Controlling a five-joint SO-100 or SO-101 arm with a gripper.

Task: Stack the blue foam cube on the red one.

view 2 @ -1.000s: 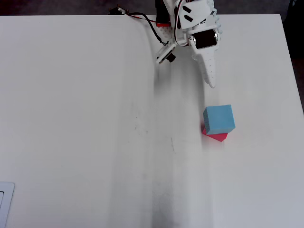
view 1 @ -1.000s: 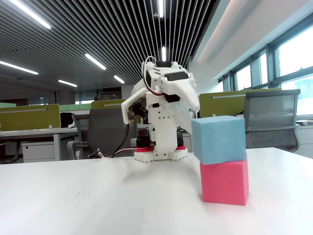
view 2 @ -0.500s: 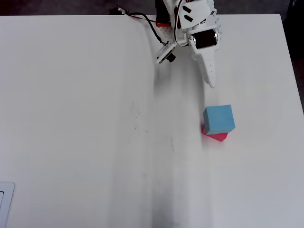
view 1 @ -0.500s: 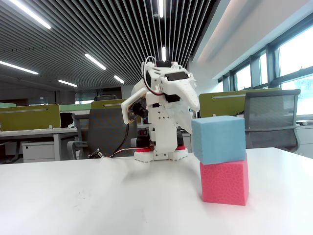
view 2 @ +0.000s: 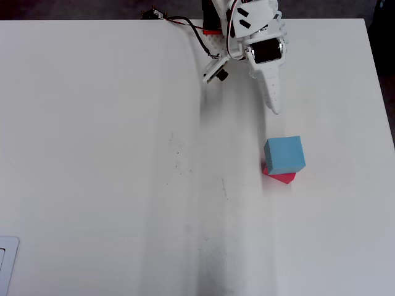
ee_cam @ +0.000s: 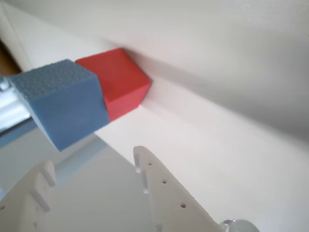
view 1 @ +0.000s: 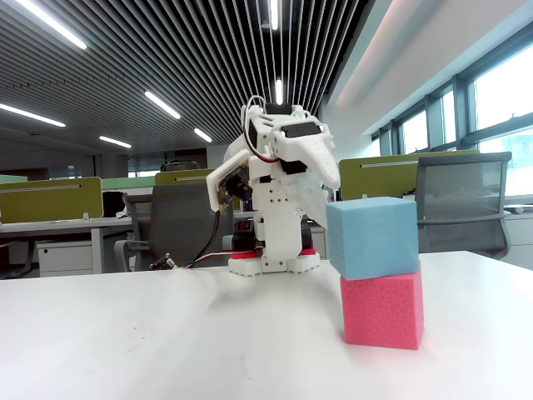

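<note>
The blue foam cube point(view 1: 371, 237) sits on top of the pinkish-red cube point(view 1: 382, 309), turned a little so it overhangs. In the overhead view the blue cube point(view 2: 284, 155) covers most of the red one point(view 2: 283, 178). The wrist view shows the blue cube point(ee_cam: 63, 104) against the red one point(ee_cam: 120, 82). My gripper point(view 2: 242, 94) is only slightly open and empty, drawn back near the arm's base, well clear of the stack. It also shows in the fixed view point(view 1: 276, 193) and in the wrist view point(ee_cam: 92, 162), jaws slightly apart.
The white table point(view 2: 92, 154) carries the arm's base point(view 1: 271, 260) at its far edge, with cables point(view 2: 179, 21) beside it. A pale flat object point(view 2: 6, 265) lies at the overhead view's lower left corner. Office chairs and desks stand behind the table.
</note>
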